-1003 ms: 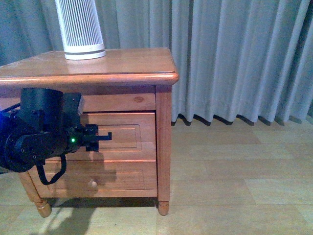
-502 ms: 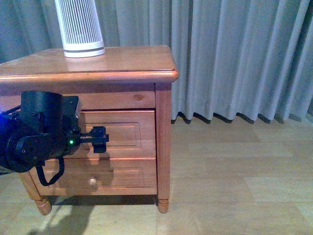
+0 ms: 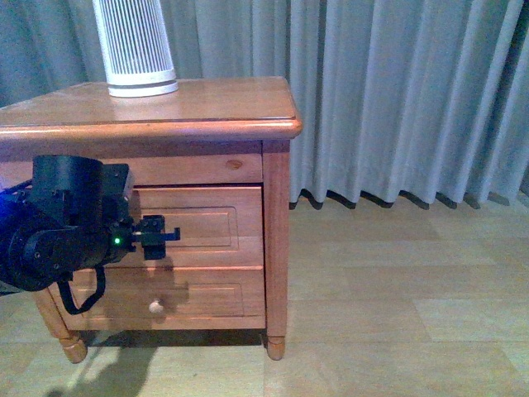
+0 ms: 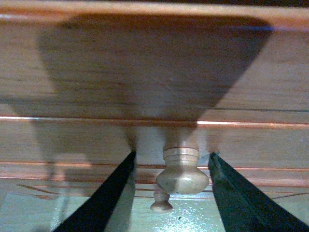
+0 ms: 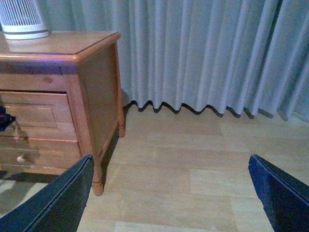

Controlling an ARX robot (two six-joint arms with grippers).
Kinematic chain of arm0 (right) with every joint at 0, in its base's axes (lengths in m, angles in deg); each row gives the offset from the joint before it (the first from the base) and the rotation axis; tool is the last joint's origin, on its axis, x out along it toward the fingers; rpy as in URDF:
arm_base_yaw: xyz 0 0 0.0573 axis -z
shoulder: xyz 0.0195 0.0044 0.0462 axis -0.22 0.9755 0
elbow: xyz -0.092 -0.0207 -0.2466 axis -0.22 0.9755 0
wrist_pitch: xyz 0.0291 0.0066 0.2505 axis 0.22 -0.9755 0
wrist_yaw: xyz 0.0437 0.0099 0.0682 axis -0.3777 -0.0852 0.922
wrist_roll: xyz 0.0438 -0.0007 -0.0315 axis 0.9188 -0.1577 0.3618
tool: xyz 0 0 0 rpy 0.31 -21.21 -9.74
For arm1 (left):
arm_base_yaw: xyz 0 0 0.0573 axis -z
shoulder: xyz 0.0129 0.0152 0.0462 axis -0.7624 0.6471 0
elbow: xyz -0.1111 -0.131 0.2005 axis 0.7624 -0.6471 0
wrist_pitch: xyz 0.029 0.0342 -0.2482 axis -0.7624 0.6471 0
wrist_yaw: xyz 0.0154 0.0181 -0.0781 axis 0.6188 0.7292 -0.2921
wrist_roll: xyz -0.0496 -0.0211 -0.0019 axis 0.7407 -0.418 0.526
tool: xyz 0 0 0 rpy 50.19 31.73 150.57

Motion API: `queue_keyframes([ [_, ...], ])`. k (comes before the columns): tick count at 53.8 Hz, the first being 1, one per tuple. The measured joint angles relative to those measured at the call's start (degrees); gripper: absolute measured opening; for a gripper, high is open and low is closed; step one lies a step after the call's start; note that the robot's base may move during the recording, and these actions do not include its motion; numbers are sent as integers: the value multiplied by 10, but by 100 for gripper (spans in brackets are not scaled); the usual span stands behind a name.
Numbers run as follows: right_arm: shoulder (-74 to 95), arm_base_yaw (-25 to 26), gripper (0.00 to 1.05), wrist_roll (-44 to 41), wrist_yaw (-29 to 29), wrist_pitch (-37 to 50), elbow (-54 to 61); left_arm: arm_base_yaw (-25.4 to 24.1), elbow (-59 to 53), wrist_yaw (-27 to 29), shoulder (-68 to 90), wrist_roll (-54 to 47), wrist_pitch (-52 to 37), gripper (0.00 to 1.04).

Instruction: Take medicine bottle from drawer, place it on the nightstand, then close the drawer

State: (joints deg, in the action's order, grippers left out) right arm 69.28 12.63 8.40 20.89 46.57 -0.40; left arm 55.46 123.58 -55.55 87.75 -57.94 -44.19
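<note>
Drawer (image 3: 207, 227), the upper and taller of 2: reddish-brown wood, framed panel front, sat flush in the nightstand (image 3: 277, 207) in the front view. 1 small round pale knob (image 4: 182, 176) on a short turned stem. Left hand (image 4: 173, 155) was spread, 1 dark finger (image 4: 113, 188) on each side of the knob, a gap visible on both sides, not touching it. Hand's shadow fell across the panel above the knob. Lower drawer (image 3: 207, 299) just below, shorter, with its own small knob (image 3: 154, 307). On the tabletop, a white ribbed cylinder (image 3: 134, 45) stood upright near the back left. Right hand (image 5: 170, 159) was spread wide, holding nothing, over the wood floor (image 5: 193, 159), well apart from the nightstand. Grey curtain (image 3: 397, 99) hung behind.
</note>
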Motion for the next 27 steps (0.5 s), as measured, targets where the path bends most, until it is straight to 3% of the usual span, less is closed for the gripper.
queue_keyframes([
  [7, 0, 0, 98, 0, 0, 0, 0, 0, 0, 0, 0, 0, 0, 27],
  [20, 0, 0, 98, 0, 0, 0, 0, 0, -16, 0, -2, -4, -20, 25],
  [27, 0, 0, 98, 0, 0, 0, 0, 2, -98, 12, -40, -4, -65, 25],
])
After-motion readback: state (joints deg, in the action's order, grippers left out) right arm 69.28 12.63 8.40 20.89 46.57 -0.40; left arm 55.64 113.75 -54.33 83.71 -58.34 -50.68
